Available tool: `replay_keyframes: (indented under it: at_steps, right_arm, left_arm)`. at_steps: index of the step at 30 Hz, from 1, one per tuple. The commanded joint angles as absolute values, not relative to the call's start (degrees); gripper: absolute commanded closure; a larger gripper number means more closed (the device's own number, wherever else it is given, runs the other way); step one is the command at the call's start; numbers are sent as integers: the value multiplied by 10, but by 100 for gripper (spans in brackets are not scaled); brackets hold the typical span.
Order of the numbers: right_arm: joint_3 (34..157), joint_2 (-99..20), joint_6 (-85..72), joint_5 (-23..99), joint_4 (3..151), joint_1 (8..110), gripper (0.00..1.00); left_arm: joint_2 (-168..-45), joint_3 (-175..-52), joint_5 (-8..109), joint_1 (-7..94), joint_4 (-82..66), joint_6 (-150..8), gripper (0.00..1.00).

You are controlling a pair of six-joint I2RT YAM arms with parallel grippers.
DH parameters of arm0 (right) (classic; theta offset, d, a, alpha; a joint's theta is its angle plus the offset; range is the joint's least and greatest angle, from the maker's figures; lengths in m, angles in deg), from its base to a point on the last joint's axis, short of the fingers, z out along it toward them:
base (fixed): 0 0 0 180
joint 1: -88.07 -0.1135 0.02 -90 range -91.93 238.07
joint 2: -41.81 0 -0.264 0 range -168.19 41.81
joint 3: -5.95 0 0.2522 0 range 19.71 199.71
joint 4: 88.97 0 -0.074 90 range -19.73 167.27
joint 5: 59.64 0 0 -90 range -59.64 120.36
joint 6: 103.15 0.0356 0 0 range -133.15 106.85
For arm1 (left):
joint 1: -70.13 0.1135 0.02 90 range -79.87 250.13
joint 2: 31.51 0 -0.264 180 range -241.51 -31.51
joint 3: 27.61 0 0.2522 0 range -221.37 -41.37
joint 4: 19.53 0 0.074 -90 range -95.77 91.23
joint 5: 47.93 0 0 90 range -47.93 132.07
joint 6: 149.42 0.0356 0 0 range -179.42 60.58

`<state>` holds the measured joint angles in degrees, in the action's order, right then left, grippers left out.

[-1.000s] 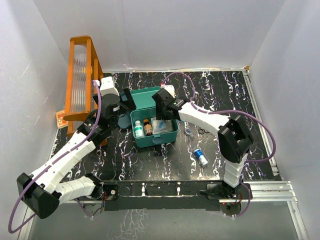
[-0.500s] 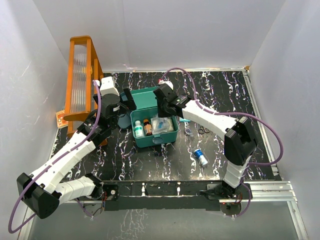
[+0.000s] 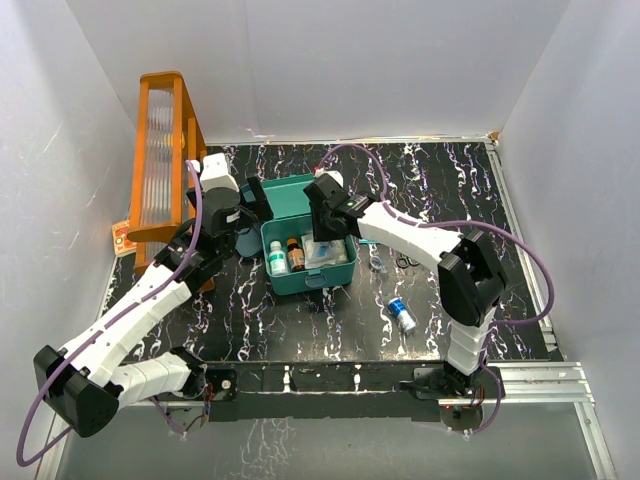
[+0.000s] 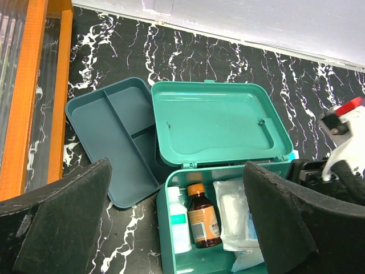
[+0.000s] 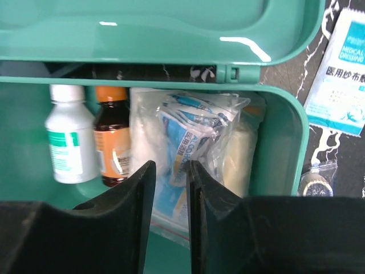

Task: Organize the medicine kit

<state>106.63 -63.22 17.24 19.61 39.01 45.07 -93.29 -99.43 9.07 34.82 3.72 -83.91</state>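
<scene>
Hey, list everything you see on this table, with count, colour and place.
medicine kit: one, teal-green, table centre, lid open
white bottle: one, white, inside kit, left
brown bottle: one, brown, orange cap, beside white bottle
clear bags: at least two, white and blue contents, inside kit, right
divided tray: one, dark teal, left of kit
rack: one, orange, table's far left
card: one, orange-red, beside rack
dressing packet: one, white-blue, right of kit
clear sachet: one, near dressing packet
blue cylinder: one, lying nearer the arms, right of kit
black loops: count unclear, black, right of kit
table: one, black marbled
left gripper: open, above tray and kit
right gripper: fingers nearly together over the bags; grip unclear
</scene>
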Motion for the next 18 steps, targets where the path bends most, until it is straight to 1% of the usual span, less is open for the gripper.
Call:
replay_keyframes:
  at_steps: [1, 7, 9, 14, 18]
  right_arm:
    - [1056, -644, 179, 166, 382, 453, 72]
    - [1055, -659, 178, 163, 379, 453, 70]
    - [1058, -662, 178, 160, 375, 453, 68]
    - [1069, -658, 177, 166, 375, 453, 57]
    - [1084, -647, 177, 176, 375, 453, 55]
  left_arm:
    - [-934, -990, 91, 352, 38, -836, 1]
    - [-936, -989, 92, 352, 38, -836, 1]
    - [-936, -989, 91, 352, 39, -835, 1]
    - [-938, -989, 94, 352, 39, -835, 1]
    - [-939, -990, 95, 352, 38, -835, 1]
